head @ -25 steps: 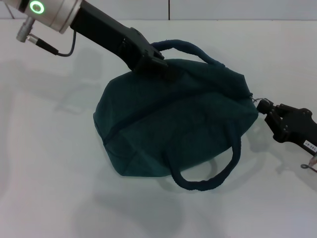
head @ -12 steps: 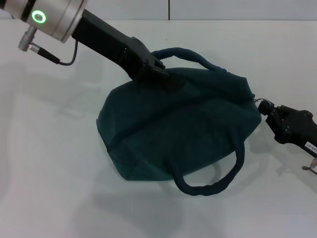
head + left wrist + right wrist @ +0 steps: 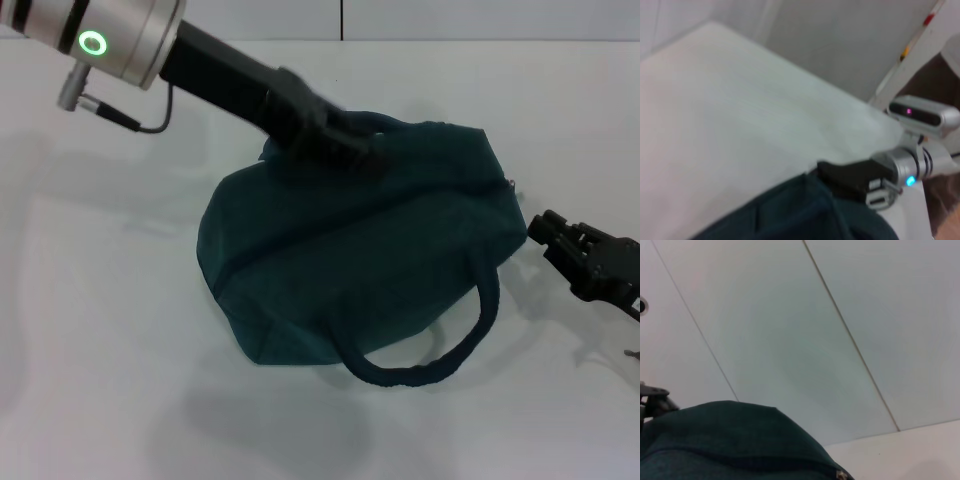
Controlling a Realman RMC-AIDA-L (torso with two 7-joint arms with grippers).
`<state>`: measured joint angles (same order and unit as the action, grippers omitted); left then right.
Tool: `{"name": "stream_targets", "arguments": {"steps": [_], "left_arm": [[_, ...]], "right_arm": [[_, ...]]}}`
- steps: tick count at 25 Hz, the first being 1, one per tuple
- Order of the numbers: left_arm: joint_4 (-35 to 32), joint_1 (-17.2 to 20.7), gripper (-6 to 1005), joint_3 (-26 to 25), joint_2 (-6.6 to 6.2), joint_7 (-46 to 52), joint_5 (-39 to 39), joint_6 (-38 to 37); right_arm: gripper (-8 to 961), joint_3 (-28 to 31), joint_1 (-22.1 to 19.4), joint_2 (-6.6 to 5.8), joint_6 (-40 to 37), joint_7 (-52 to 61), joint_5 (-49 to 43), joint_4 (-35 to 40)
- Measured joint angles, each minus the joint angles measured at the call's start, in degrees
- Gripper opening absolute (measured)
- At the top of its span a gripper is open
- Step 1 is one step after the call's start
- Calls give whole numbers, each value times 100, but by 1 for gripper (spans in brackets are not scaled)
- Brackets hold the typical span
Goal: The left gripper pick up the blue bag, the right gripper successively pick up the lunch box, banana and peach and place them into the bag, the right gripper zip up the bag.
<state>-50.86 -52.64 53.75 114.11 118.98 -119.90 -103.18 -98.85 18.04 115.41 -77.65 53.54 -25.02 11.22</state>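
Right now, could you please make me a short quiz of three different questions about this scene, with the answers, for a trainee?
1. True or false: the large dark teal-blue fabric bag lies on the white table.
2. Which gripper is at the far upper edge of the bag? A) left gripper B) right gripper
3. Fill in: the right gripper is beside the bag's ____ end, apart from the fabric.

Key:
1. True; the bag looks closed, and no lunch box, banana or peach is visible.
2. A; the left gripper is there, by a handle.
3. Right; one loop handle lies toward the near side.
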Motion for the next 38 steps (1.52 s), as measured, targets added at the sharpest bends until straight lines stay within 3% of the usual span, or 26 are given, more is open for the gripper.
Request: {"name": "stream_targets", "arguments": {"steps": [5, 8, 13, 15, 19, 25, 28, 31, 35, 38], "left_arm": [[-175, 352, 299, -606, 239, -878, 338, 371], [-241, 618, 394, -648, 302, -1261, 632, 596], [-508, 1222, 633, -698, 331, -1715, 1555, 625], [-596, 1515, 635, -697, 329, -1831, 1980, 612], [-576, 2149, 639, -681, 342, -2228, 2503, 431], [-290, 2891, 639, -671, 412, -3011, 2747, 129], [7, 3054, 639, -667, 410, -3258, 2750, -47], [541, 3131, 639, -679, 388, -3765, 2728, -250], [1126, 3151, 639, -690, 336, -4268, 2719, -316], [1304, 3159, 639, -691, 279, -4421, 2719, -336]], "right_arm": [[174, 201, -82, -1, -61, 3, 46, -50], [227, 448, -161, -1, -257, -24, 55, -113], [414, 804, -229, -49, -791, -147, 56, -142], [492, 849, -211, -133, -1066, -132, 41, -111], [658, 814, 59, -453, -1687, 262, -148, -75], [669, 824, 664, -1078, -2728, 1149, -1061, 255], [667, 840, 836, -1286, -2935, 1453, -1543, 823], [666, 854, 935, -1402, -2947, 1622, -2098, 1542], [666, 1232, 1091, -1357, -2906, 1781, -3022, 2052], [666, 1839, 1206, -1101, -2799, 1880, -3910, 2115]]}}
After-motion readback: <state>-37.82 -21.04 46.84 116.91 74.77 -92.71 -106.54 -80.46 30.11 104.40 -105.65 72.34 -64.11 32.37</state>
